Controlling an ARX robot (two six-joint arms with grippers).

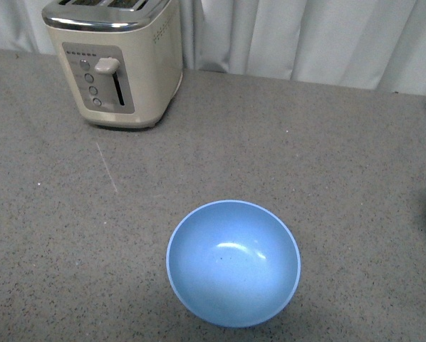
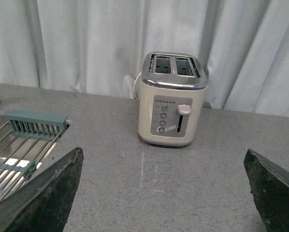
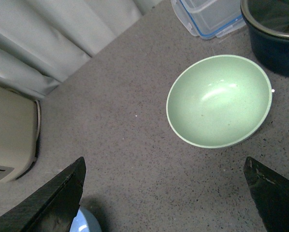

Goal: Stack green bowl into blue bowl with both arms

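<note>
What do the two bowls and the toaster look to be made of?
Green bowl: likely plastic or melamine, matte with a soft sheen; smooth, faint dark specks, one diffuse highlight. Blue bowl: seemingly the same material; same specks and soft glare. Toaster: cream body, painted metal or plastic, cannot tell; top looks like polished metal, as it reflects brightly.

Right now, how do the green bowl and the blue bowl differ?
Colour: the green bowl is pale mint, the blue bowl light sky-blue. Place: the blue bowl sits central in the front view; the green bowl barely shows at its right edge. Neighbours: the green bowl lies near a dark pot and a clear container; the blue bowl stands alone. Both are upright and empty.
</note>
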